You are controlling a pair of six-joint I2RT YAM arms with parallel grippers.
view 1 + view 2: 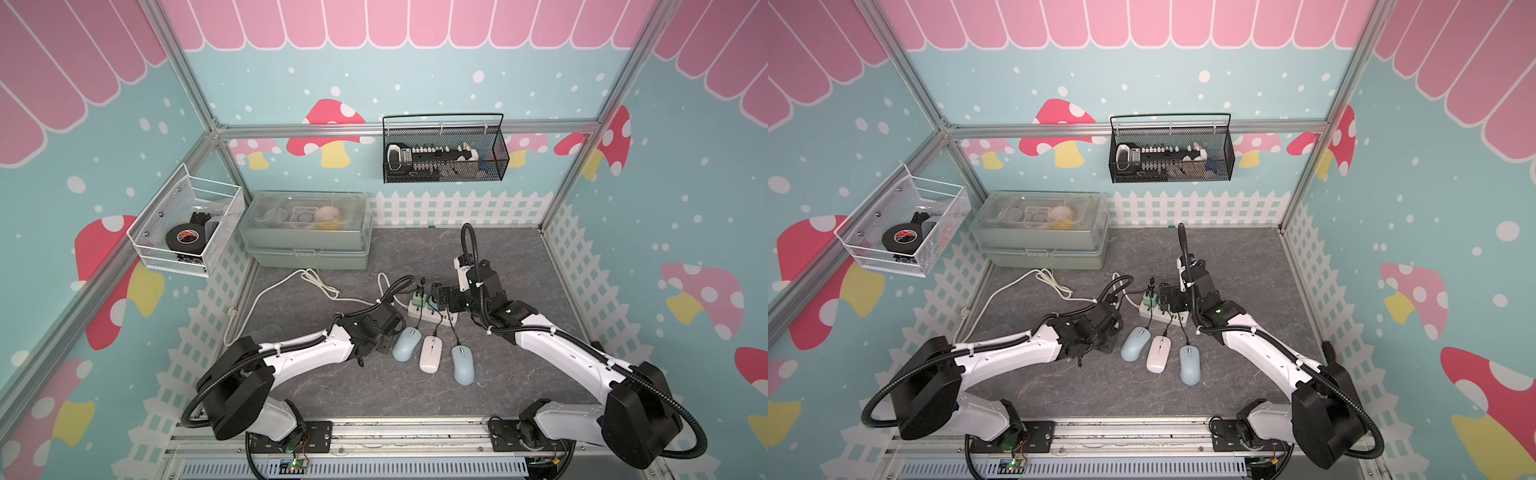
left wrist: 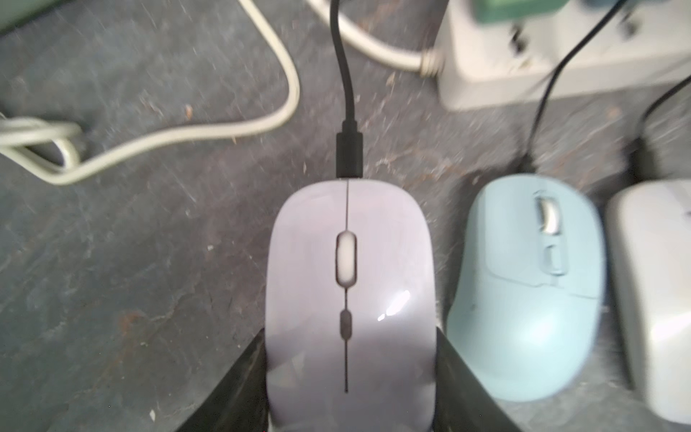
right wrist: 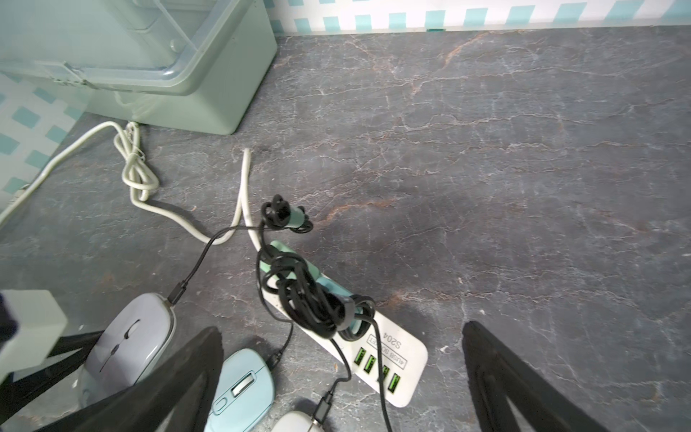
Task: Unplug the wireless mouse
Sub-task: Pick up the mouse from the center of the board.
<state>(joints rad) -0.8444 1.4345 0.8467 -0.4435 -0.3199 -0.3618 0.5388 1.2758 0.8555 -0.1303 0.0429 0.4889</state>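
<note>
- The lilac mouse (image 2: 374, 243) is being lifted off the counter at the left end of the row. The left hand (image 2: 350, 333) is partly spread, with a finger pressed to each flank. In both top views the mouse is being hidden by that wrist.
- A black plug (image 2: 349, 155) is sitting in its nose, and its cable (image 2: 342, 56) is running off toward the strip (image 3: 415, 359).
- The step in hand is judged to be the lifting of the mouse, so that the plug can be drawn.
- Next, the plug is likely to need pinching and pulling straight out along the mouse's length while the mouse is being held.
- Four mice are being counted: the lilac one, a blue mouse (image 1: 406, 344), a white mouse (image 1: 431, 354) and a second blue mouse (image 1: 462, 365). A black lead is going into each.
- One strip with four green ports (image 3: 377, 368) and one white cord (image 1: 266, 291) are being counted.
- The right hand (image 3: 342, 327) is hovering over the strip, spread fully and holding nothing, well apart from the plug. It would have to be brought across.
</note>
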